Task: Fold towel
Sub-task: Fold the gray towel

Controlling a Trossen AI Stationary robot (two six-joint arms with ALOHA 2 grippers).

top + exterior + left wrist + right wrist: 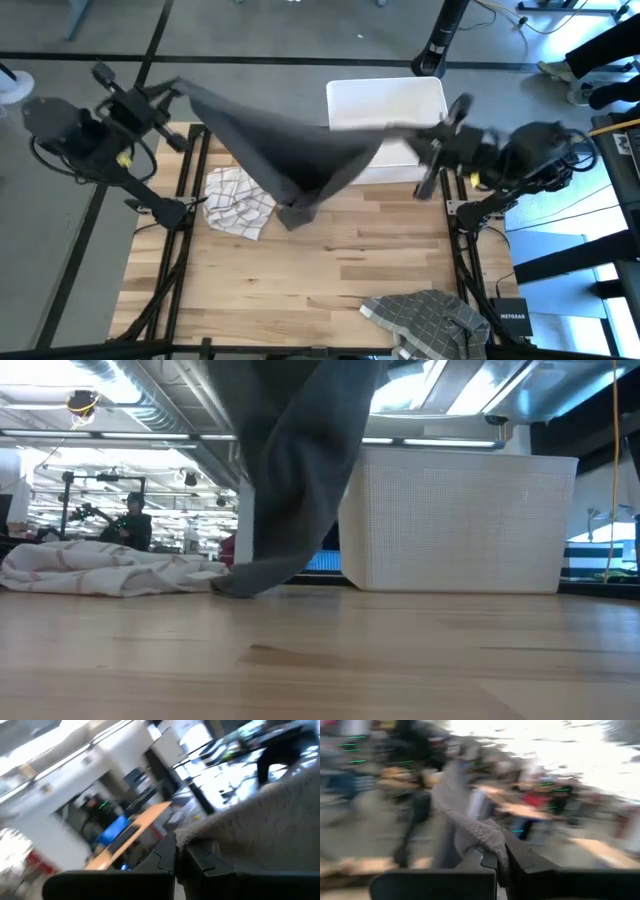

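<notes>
High view: grey towel (290,150) hangs stretched between left gripper (172,92) and right gripper (432,135), both clamped on corners, its low point touching the table (330,260).

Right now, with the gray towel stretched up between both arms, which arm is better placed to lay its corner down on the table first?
Probably the right gripper: its corner of the gray towel sits closer over the table, while the left gripper holds its corner out past the table's edge.
</notes>
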